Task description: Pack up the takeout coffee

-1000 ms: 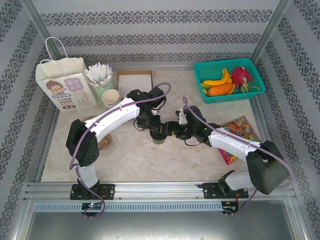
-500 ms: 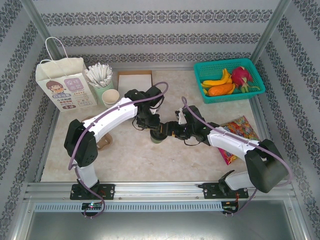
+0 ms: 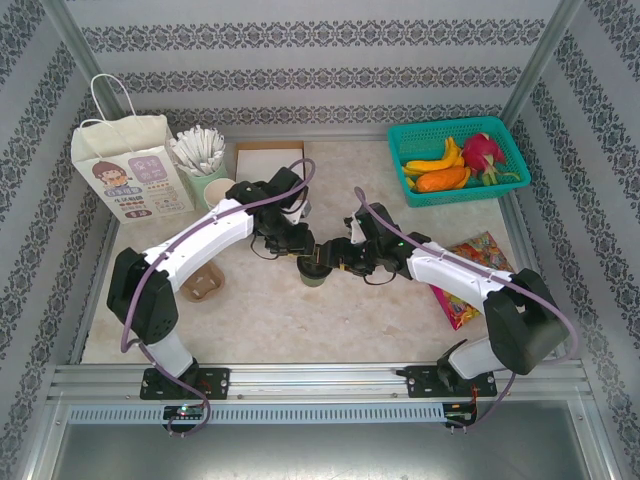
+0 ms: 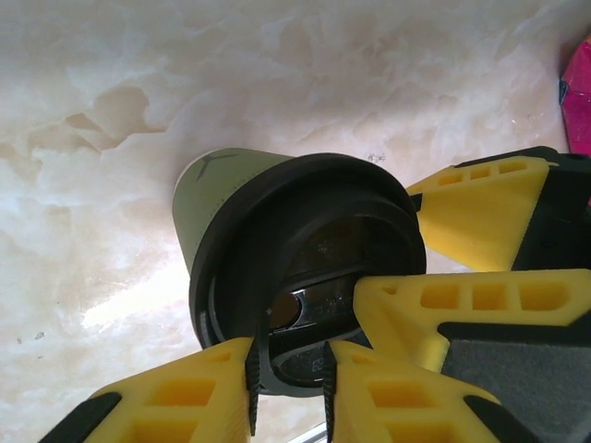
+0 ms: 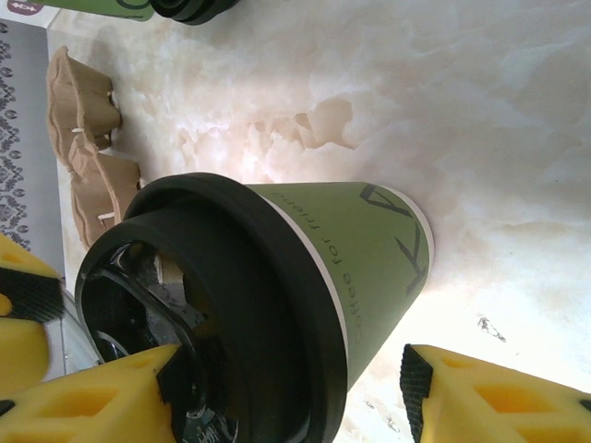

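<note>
- We see the olive-green paper cup with black plastic lid (image 3: 316,273) upright on the surface (image 3: 260,320), probably mid-handover.
- The left claw (image 4: 288,365) straddles its rim and the right claw (image 5: 291,369) flanks its wall; we can't tell if either clamps.

The coffee cup (image 5: 369,268) is carrying small dark lettering along its green side. The visible part is reading roughly "coffee for friends". Nearer the cup's base a larger dark angular mark, perhaps a letter or logo, is showing, and the left wrist view is catching part of it too. The paper bag (image 3: 125,170) is showing a cartoon figure with printed characters that are too small to read. The snack packet (image 3: 478,262) is showing colourful, unreadable print.
</note>
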{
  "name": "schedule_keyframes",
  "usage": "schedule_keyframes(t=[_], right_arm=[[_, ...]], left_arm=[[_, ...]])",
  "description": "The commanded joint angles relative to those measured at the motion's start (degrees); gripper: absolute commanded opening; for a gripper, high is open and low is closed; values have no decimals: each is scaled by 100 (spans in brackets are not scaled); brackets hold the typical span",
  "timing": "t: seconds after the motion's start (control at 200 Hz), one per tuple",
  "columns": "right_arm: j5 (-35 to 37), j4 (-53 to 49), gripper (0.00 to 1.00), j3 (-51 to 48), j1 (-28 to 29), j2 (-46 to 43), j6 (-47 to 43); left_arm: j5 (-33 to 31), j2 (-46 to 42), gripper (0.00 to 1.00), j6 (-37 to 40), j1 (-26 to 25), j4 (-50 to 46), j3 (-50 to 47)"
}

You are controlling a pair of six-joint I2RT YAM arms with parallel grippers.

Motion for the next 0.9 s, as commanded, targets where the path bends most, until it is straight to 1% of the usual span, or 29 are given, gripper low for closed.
schedule_keyframes(t=[0.0,0.045,0.145,0.185,0.245,0.315,0.395,0.405,0.415,0.43,0.505,0.57,0.635,0.65,0.664,0.809,0.894], right_arm=[[218,-542,66,142,76,107,-73],[243,-582,67,204,84,76,-73],[312,-682,70,361,107,37,-116],[347,-737,72,427,120,42,-152],[437,-879,74,550,150,50,-238],[597,-1051,81,711,220,63,-355],[795,-1167,90,855,304,94,-438],[821,-1166,91,872,318,90,-446],[841,-1163,96,882,326,100,-444],[868,-1154,98,899,345,98,-443],[1039,-1130,98,979,429,137,-426],[1222,-1135,98,1046,498,188,-426],[1374,-1168,98,1136,574,275,-443],[1399,-1173,98,1157,584,300,-443],[1422,-1179,98,1180,601,319,-447],[1631,-1205,98,1377,723,508,-465],[1630,-1204,98,1482,774,598,-495]], left_arm=[[-198,-431,36,-224,228,278,-178],[-459,-579,42,-380,310,364,-309],[-980,-817,49,-796,568,412,-669],[-1055,-875,51,-933,675,433,-811],[-1077,-913,58,-1122,771,489,-1009],[-1077,-846,67,-1252,791,506,-1147],[-1024,-682,73,-1353,792,495,-1222],[-1024,-666,74,-1370,787,497,-1230],[-1020,-642,74,-1381,791,496,-1239],[-1016,-619,75,-1401,787,500,-1259],[-1119,-531,78,-1495,776,485,-1319],[-1247,-487,88,-1559,779,463,-1360],[-1385,-472,91,-1619,781,438,-1405],[-1404,-473,94,-1627,783,437,-1423],[-1422,-473,96,-1644,783,443,-1440],[-1412,-421,97,-1674,783,509,-1580],[-1383,-367,97,-1667,774,537,-1619]])
